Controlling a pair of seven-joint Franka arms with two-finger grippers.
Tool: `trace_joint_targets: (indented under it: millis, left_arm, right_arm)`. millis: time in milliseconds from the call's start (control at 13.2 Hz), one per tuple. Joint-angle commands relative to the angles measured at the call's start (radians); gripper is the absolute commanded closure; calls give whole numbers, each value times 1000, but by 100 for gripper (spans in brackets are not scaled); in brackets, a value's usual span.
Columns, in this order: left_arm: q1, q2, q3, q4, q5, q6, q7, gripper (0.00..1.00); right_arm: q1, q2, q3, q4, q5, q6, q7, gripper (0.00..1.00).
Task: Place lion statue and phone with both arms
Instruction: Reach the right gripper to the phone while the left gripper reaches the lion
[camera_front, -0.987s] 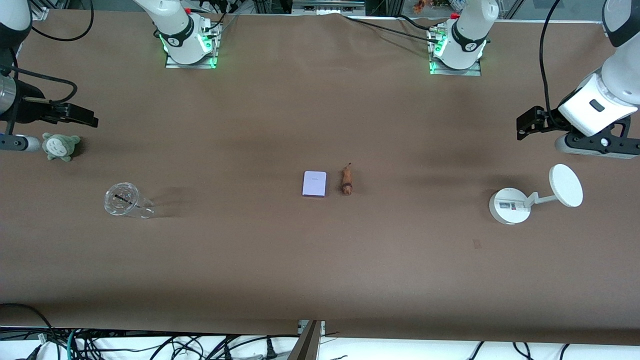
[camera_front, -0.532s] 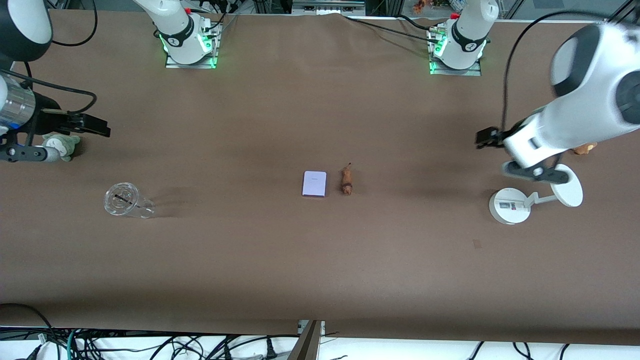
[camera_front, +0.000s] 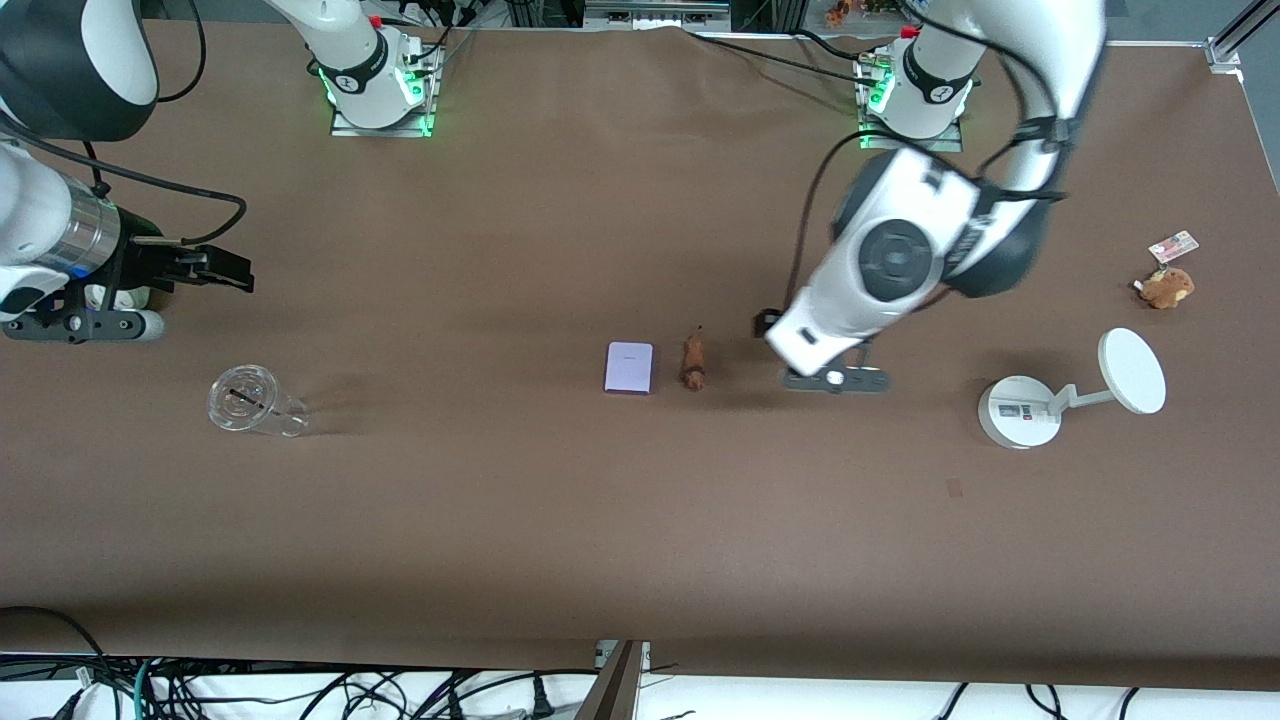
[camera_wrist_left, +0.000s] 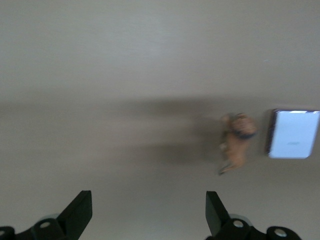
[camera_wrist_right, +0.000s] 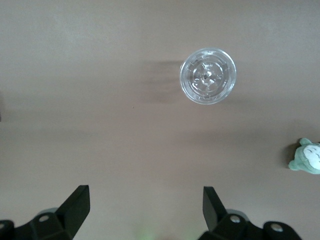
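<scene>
Lion statue (camera_front: 692, 363): lies on its side near the middle of the brown tabletop (camera_front: 600, 520), just beside the phone, on the side toward the left arm's end; not touching it.
Long axis of the lion: runs toward and away from the front camera, dark mane end nearer the camera, thin tail end pointing toward the robots' bases.
Phone (camera_front: 629, 368): flat, pale lavender, face up, long sides parallel to the lion; the left wrist view shows both together, lion (camera_wrist_left: 236, 141) then phone (camera_wrist_left: 294, 134).
Left pincer (camera_front: 768, 327): in the air over bare tabletop just beside the lion, toward the left arm's end; fingers spread wide, nothing between them. In its own wrist view the pincer (camera_wrist_left: 149, 212) is offset sideways from the lion, so the figurine is not yet between the fingers.
Right pincer (camera_front: 228, 272): over the tabletop near the right arm's end, well apart from the phone; its wrist view shows the pincer (camera_wrist_right: 146, 207) wide open and empty.
Nearer arm: the left, by a wide margin, and the lion is the closer of the two things to it; the phone is also nearer the left arm.
Coming move, as I judge it: left pincer must shift toward the lion and close across its narrow body.
Bystanders: clear plastic cup (camera_front: 252, 402) and grey-green plush (camera_wrist_right: 306, 157) by the right arm; white disc stand (camera_front: 1060, 396) and brown plush with tag (camera_front: 1166, 285) by the left.
</scene>
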Motion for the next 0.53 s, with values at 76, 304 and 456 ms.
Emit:
trace_joint_targets:
  millis: [76,304,456]
  left_arm:
    - [-108,99,16,15,-15,158,-142,0]
    - [-148,177,17,14,-6,267,-163,0]
    - [-151,203,17,14,-3,318,-163,0]
  right_arm:
    - [49,65,-2,30,10,51,7,0]
    - [65,115,-2,29,12,97,7,0]
    - [92,149,-2,29,12,132,61,0]
